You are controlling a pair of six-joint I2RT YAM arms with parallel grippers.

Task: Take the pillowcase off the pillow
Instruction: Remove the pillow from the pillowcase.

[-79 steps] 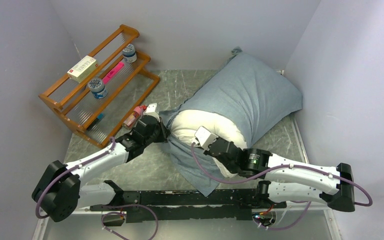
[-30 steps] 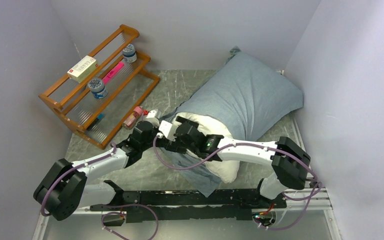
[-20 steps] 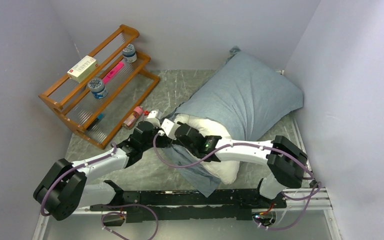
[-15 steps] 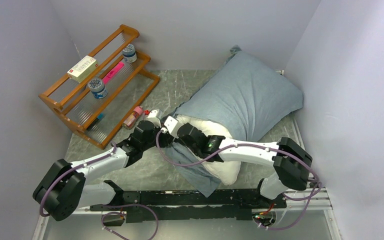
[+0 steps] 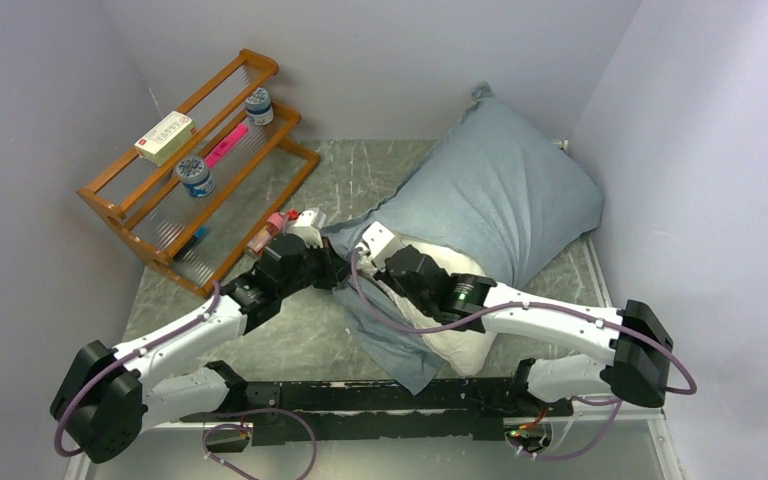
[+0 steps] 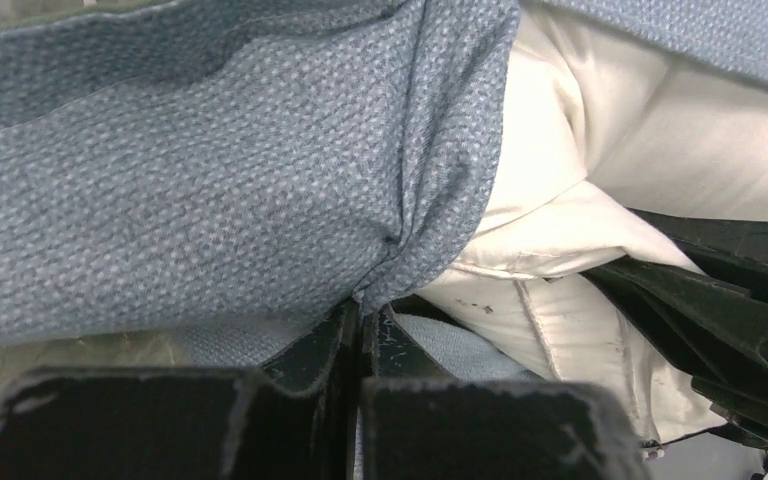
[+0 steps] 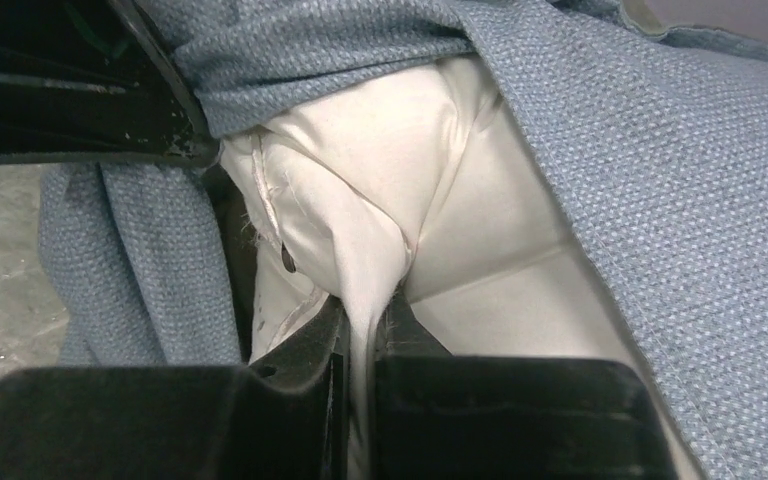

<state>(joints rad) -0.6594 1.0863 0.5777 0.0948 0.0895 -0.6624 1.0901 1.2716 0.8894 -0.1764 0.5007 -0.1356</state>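
The pillowcase (image 5: 495, 190) is laid diagonally across the surface (image 5: 295, 335), with its far corner raised against the back wall and its right edge close to the side wall. Its open hem is held pinched in the closed left jaws. A fold of the exposed pillow (image 5: 452, 345) is gripped by the right jaws. Open surface is seen near-left, beside the wooden rack (image 5: 103, 196).

Robot-lab test cell. Plain pale walls (image 5: 380, 60) box in a grey marbled worktop (image 5: 340, 170). Cabled left arm (image 5: 180, 330) & right arm (image 5: 560, 320) mount on a black rail (image 5: 360, 395) at its near edge. Staged props incl. wooden rack (image 5: 200, 160), pillow (image 5: 450, 345) in pillowcase (image 5: 500, 190).
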